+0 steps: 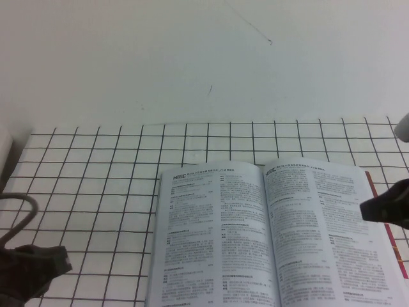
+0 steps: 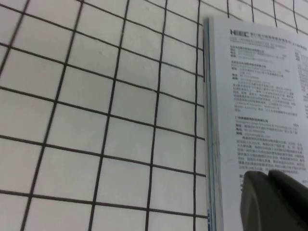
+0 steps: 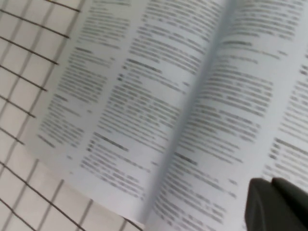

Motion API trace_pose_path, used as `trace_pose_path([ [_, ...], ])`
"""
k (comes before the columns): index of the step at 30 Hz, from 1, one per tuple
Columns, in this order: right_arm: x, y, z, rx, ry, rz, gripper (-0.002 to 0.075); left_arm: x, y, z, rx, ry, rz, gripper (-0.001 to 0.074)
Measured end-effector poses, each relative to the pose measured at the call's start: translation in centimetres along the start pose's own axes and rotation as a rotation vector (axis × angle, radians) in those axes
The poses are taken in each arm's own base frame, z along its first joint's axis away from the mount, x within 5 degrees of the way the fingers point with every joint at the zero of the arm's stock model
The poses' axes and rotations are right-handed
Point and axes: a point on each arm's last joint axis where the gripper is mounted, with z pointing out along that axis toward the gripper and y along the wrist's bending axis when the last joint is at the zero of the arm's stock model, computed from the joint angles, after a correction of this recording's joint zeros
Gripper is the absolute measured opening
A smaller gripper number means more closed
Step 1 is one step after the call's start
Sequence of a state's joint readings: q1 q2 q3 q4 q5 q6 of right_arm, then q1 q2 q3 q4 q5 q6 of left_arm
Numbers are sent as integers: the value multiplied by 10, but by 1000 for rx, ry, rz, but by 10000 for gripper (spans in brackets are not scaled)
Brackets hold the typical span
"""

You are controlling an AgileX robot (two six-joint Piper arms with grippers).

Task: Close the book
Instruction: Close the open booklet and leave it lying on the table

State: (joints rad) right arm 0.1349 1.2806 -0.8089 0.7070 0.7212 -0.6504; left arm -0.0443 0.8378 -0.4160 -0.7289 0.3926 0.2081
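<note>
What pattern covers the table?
The table is white with a black grid, clearest in high view; left hand bottom-left, right hand right edge.

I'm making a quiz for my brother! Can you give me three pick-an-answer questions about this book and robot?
1. Where is the right gripper? A) far-left squares B) the book's right edge C) back wall
2. What colour are the grid lines? A) black B) red C) green
3. How is the book? A) shut B) standing up C) lying open
Answers: 1 B: it shows at the right page's edge; the left gripper sits near left, away from the book. 2 A: dark lines on white. 3 C: both pages show.
</note>
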Motion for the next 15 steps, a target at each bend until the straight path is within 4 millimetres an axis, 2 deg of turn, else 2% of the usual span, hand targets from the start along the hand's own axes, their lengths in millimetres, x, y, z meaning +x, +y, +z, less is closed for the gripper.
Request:
trace_pose_path([
  [4, -14, 5, 23, -102, 6, -37, -3, 3, 1, 21, 38, 101, 43, -4],
  [10, -23, 17, 72, -180, 115, -109, -3, 6, 1, 56, 112, 265, 35, -4],
  [15, -29, 23, 105, -205, 170, -134, -3, -11, -11, 88, 244, 344, 49, -4],
])
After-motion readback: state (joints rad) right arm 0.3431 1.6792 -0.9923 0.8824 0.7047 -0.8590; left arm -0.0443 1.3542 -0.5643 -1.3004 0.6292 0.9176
